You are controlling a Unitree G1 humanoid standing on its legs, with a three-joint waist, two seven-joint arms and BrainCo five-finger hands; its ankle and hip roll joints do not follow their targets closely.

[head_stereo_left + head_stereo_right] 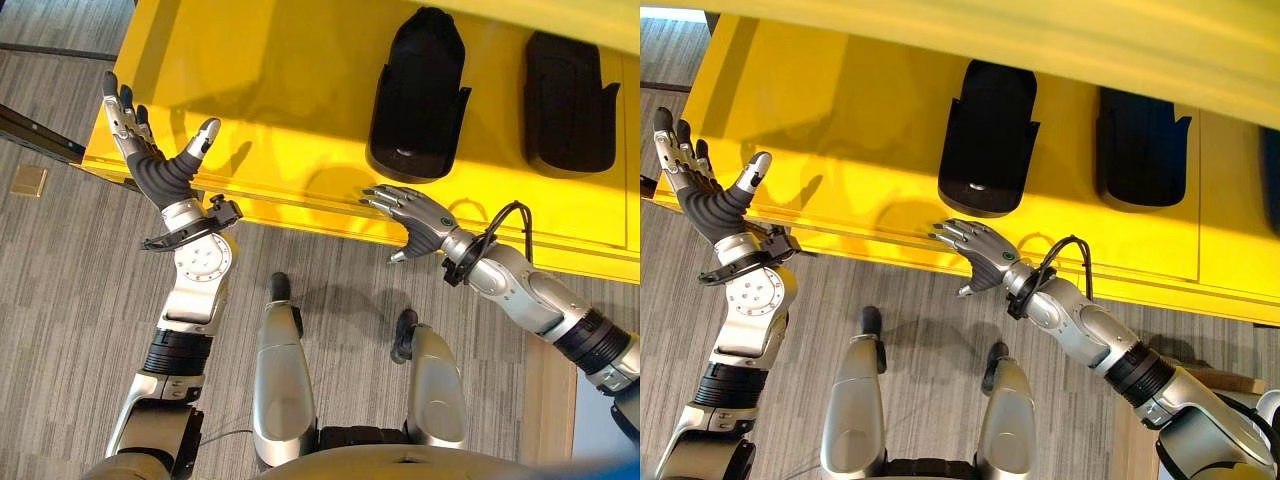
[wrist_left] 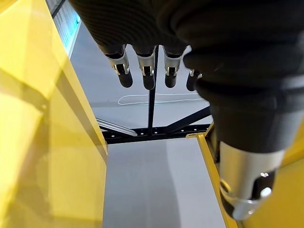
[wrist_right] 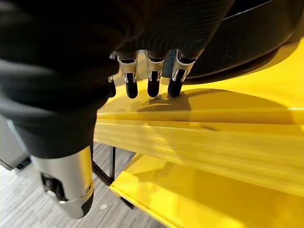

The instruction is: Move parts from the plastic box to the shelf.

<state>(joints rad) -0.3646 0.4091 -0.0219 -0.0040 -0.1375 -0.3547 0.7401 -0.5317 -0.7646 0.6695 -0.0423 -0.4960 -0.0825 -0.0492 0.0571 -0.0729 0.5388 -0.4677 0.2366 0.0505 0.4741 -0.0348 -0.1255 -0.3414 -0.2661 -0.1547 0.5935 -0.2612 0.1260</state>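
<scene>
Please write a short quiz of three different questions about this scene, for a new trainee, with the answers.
1. True or false: the right hand holds a black part.
2. How many black parts lie on the yellow shelf in the left eye view?
3. Which hand is nearer to the left black part? A) left hand B) right hand

Key
1. False: its fingers are relaxed, above the shelf's front edge, holding nothing.
2. Two; the other black part lies to the right.
3. B

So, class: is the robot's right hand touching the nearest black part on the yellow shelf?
Apart. In the left eye view the right hand hovers at the shelf's front edge, with bare yellow between its fingertips and the black part.
</scene>
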